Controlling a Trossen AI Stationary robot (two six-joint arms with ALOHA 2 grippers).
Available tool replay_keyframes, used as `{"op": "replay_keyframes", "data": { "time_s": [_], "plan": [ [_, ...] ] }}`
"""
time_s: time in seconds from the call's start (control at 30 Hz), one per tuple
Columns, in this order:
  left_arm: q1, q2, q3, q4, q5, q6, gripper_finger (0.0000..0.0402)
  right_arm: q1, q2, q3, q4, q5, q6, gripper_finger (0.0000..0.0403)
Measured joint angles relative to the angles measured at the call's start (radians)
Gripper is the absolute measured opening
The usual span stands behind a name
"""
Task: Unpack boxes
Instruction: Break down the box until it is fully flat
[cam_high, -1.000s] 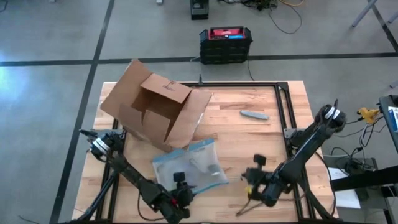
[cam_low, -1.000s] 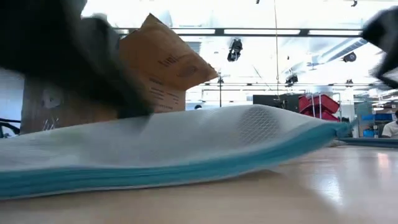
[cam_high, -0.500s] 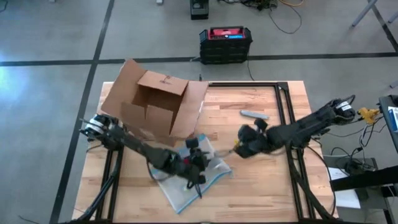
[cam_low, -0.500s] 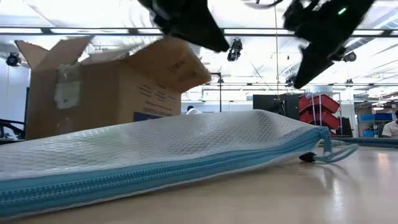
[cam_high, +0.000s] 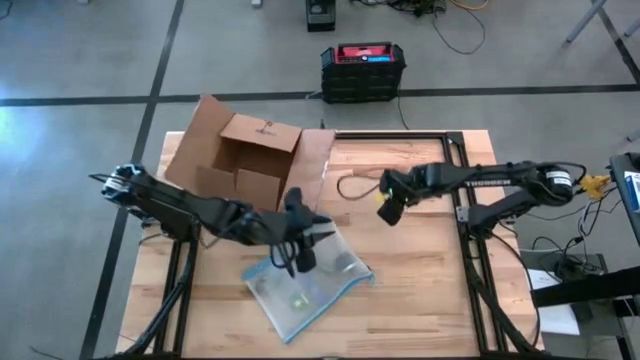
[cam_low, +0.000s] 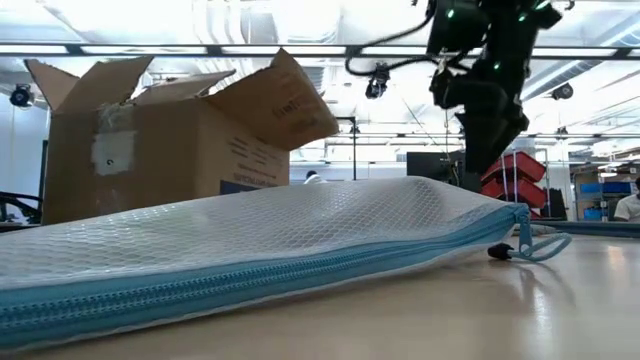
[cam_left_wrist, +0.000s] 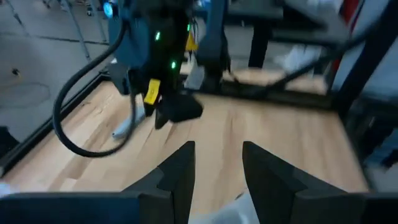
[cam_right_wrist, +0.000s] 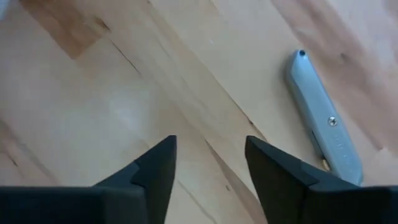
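Your right gripper (cam_right_wrist: 208, 165) hangs over bare table (cam_high: 420, 270), fingers spread with nothing between them; a grey utility knife (cam_right_wrist: 324, 118) lies just beyond them. Your left gripper (cam_left_wrist: 214, 165) hovers above the zip pouch (cam_high: 305, 283), fingers parted and empty. The cardboard box (cam_high: 245, 165) sits open behind the left fingers.

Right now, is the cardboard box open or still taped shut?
Open. The cardboard box has its flaps spread outward in the high view, exposing the inside, and the low view shows them standing up. Whether anything is left inside, I cannot tell.
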Motion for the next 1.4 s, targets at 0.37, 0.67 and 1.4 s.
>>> {"op": "replay_keyframes", "data": {
  "time_s": [0.37,0.67,1.4],
  "plan": [
    [0.029,-0.053,0.001,-0.005,0.002,-0.051,0.0119,-0.283,0.024,-0.004,-0.027,-0.044,-0.248,0.0223],
    [0.104,0.006,0.001,0.038,0.002,-0.084,0.0119,-0.414,0.172,-0.010,-0.035,-0.102,-0.531,0.0238],
    [0.255,0.088,0.001,0.242,-0.088,-0.083,0.0119,-0.513,0.385,-0.008,0.036,-0.119,-0.678,0.0103]
  ]
}}
